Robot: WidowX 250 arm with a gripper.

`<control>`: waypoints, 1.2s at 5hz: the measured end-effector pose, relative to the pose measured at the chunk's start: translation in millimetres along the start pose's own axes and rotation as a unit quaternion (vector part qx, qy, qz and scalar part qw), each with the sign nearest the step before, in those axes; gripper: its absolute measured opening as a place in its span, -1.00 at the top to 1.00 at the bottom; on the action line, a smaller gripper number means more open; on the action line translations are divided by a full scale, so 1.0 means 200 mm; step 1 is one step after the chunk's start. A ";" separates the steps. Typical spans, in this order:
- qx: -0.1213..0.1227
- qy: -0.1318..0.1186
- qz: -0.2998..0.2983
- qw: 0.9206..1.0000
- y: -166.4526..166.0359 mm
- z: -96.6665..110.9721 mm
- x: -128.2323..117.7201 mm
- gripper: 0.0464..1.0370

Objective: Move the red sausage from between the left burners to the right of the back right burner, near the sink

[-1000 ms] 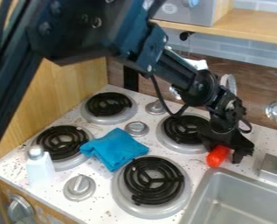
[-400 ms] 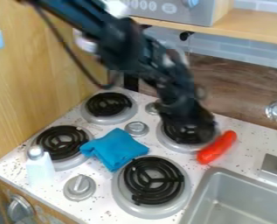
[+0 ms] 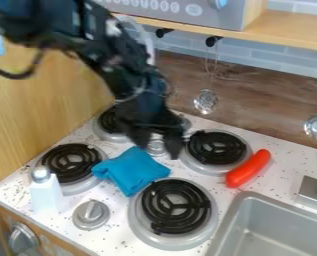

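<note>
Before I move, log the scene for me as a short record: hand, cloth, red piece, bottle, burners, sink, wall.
Hand: over the stovetop between the two back burners, fingers apart, nothing seen in its grip
Nearest: small metal knob, seen between the fingers
Cloth: blue, bunched between the front burners
Red piece: oblong, lying between the back right burner and the sink
Bottle: white, upright near the front left burner
Burners: four, black coils
Sink: grey basin, front right
Wall: two metal utensils hanging
</note>
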State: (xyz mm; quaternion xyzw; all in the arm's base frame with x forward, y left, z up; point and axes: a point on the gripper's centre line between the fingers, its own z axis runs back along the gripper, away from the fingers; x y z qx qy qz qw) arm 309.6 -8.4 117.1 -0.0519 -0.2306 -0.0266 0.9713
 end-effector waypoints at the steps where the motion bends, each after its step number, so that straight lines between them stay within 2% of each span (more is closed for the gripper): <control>1: 0.007 -0.004 -0.001 1.000 0.01 0.02 0.00 -0.91; 6: 0.008 -0.004 -0.002 1.000 0.01 0.02 0.00 -0.91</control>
